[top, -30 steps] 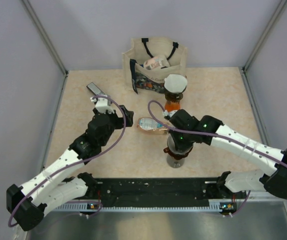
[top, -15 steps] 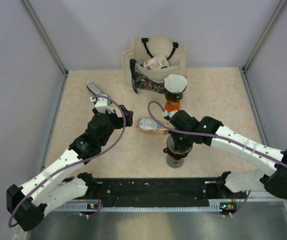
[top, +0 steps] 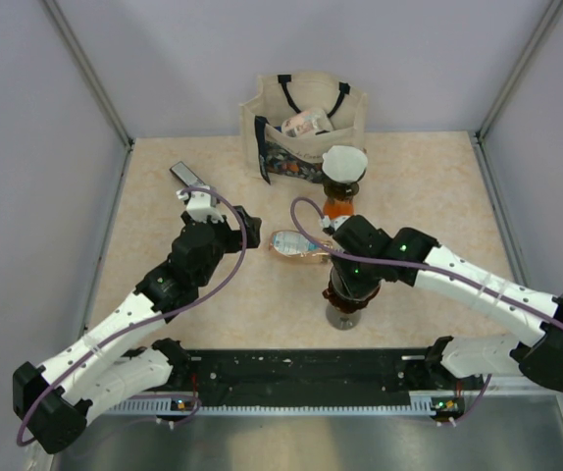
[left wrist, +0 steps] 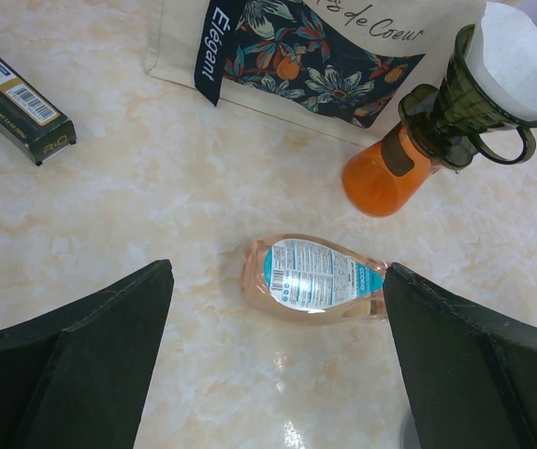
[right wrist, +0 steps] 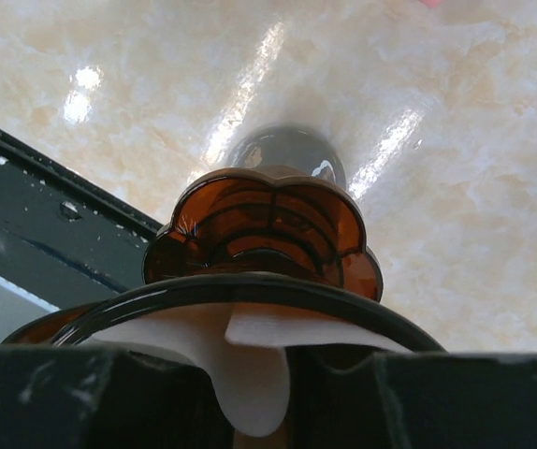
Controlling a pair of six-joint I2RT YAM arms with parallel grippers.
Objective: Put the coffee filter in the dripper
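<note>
Bright, even light comes from overhead, so the pale table (top: 429, 186) carries only short, soft shadows under my arms. Through my right wrist, white glare streaks the glossy table around the amber dripper (right wrist: 264, 234). The filter (right wrist: 250, 369) is a shaded, dull beige-white, and my right fingers (right wrist: 91, 398) are a dark blur along the bottom edge. My left wrist's view is sharp, with small glints low down, and my left fingers (left wrist: 81, 365) are black and featureless.

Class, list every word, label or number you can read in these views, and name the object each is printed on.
"Elégant": dark band on the tote bag.
"s de Coeur": same bag, start cut off.
Green box: barcode and lettering too small to read.
Bottle label: print too small to read.
</note>
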